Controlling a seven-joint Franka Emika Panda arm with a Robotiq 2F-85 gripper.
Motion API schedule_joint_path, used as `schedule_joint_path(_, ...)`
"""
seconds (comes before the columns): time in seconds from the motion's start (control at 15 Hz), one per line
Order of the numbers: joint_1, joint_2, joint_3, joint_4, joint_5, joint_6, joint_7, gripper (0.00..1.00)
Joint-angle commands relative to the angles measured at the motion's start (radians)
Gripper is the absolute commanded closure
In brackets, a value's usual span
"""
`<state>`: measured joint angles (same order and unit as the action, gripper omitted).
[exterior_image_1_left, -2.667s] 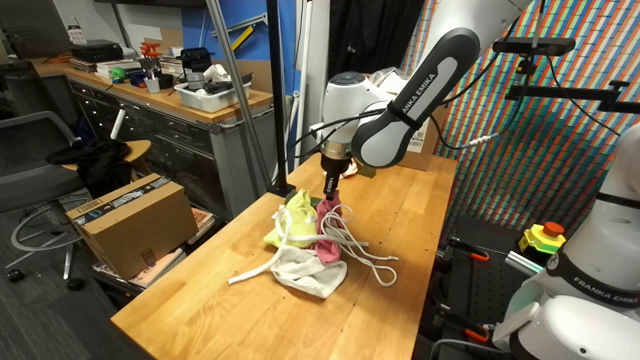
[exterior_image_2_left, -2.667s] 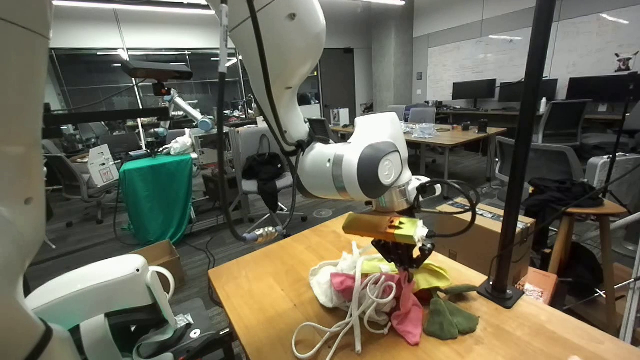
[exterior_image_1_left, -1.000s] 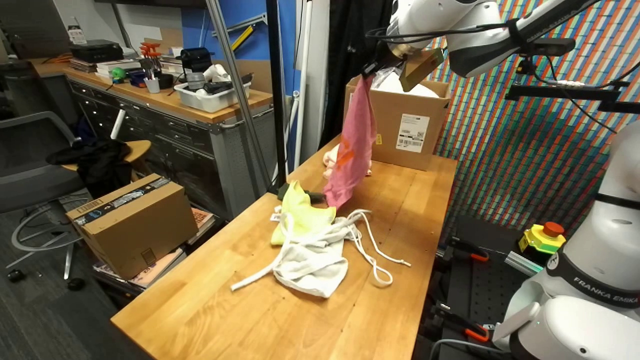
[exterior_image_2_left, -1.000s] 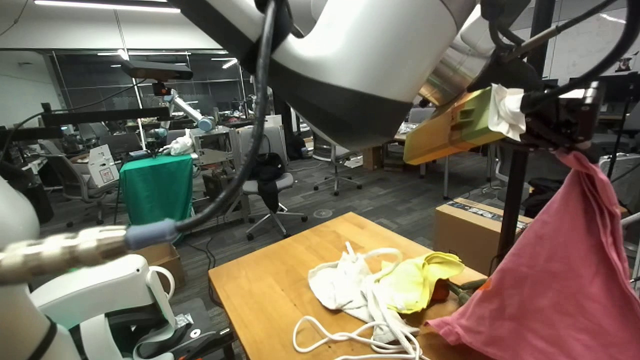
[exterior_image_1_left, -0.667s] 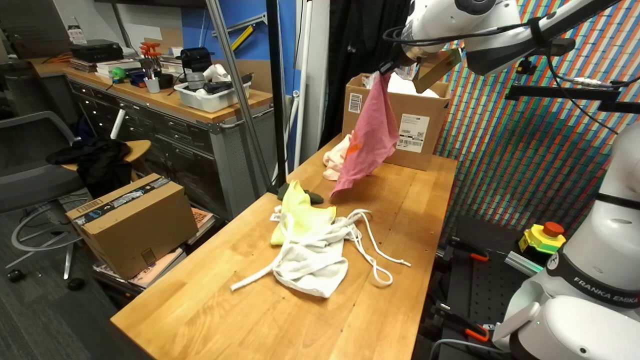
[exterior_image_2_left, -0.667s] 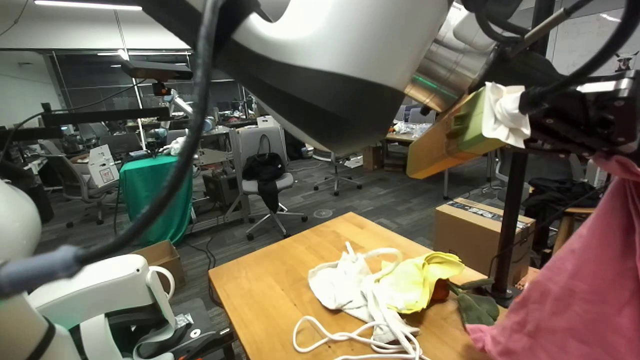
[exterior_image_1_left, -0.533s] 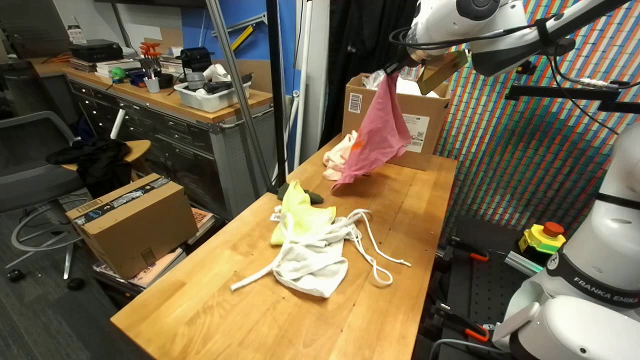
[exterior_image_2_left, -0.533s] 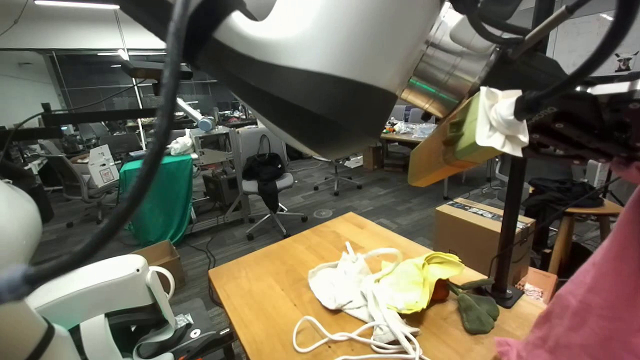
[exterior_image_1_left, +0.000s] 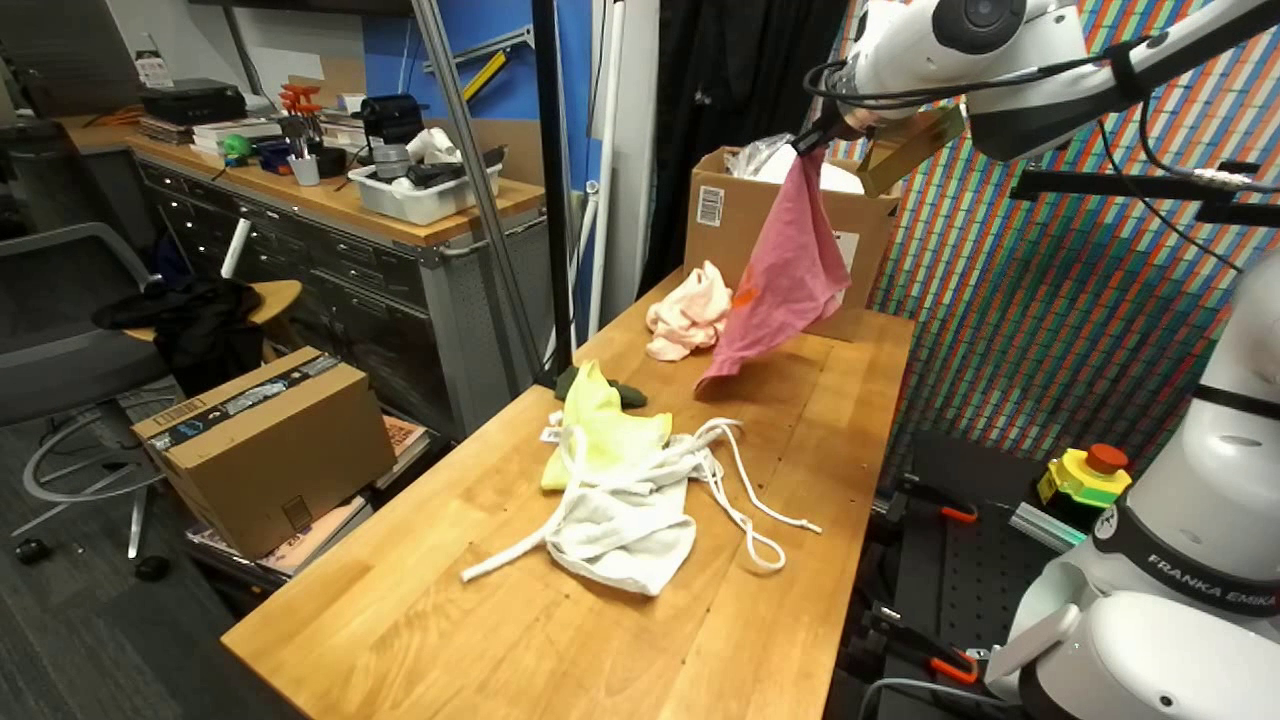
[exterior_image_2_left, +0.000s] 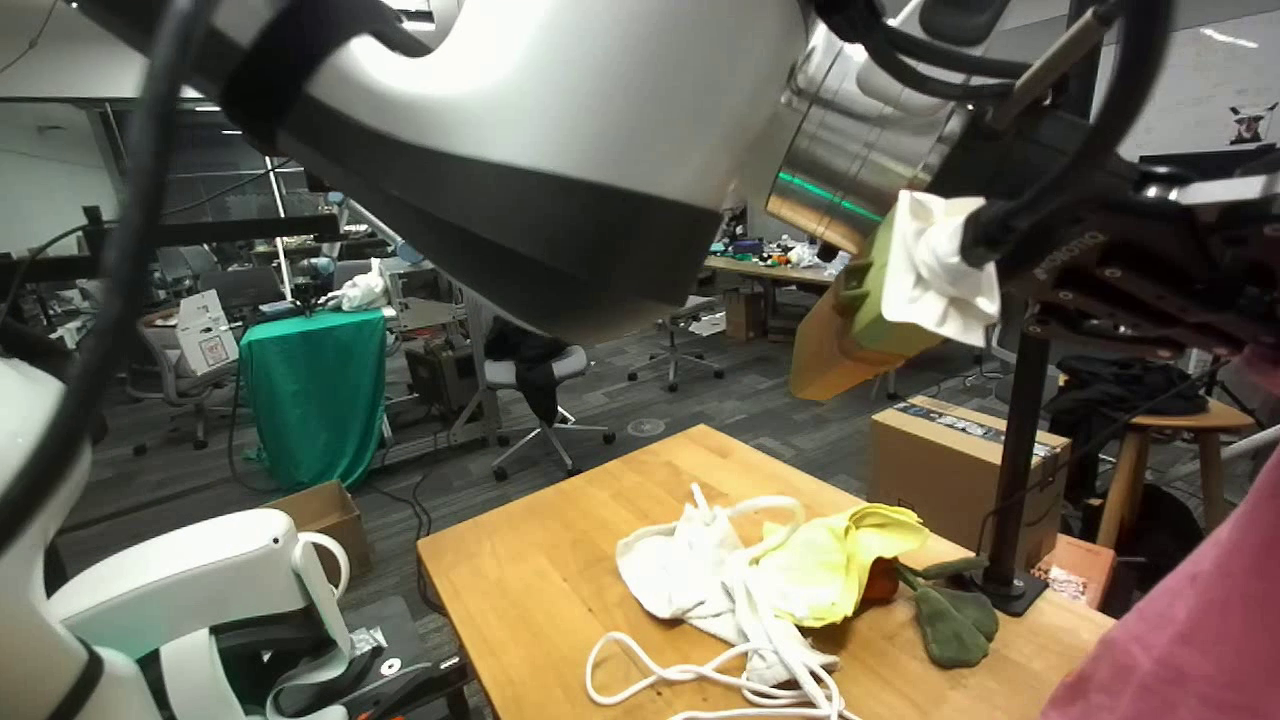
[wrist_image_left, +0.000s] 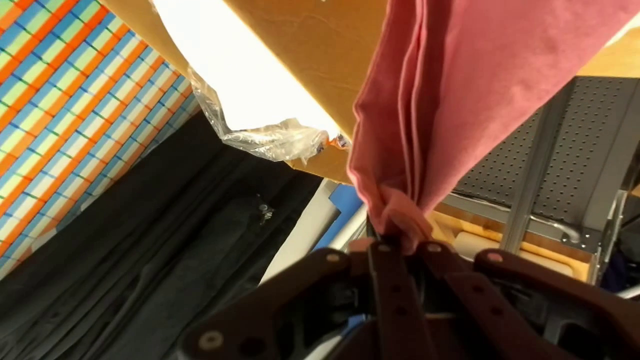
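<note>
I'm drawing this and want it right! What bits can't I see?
The pink cloth: the right edge cuts it off in an exterior view.
Where its pinched end stops: the gripper hides this in the wrist view.
The label on the open box: the pink cloth covers part in an exterior view.
The dark reddish thing: in an exterior view, the yellow cloth covers part, so I can't tell what it is.
</note>
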<state>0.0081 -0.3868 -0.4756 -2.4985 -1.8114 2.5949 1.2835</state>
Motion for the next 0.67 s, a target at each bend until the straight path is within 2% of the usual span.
schedule_joint_path(0.0,-0.090,-0.048,0.068,-0.054,0.070,0.024,-0.135,0.96)
schedule_joint_path(0.27,-0.133,-0.035,0.101,-0.098,0.151,0.011,-0.289,0.96)
schedule_joint_path(0.6,-0.174,-0.035,0.139,-0.165,0.173,-0.071,-0.411,0.95)
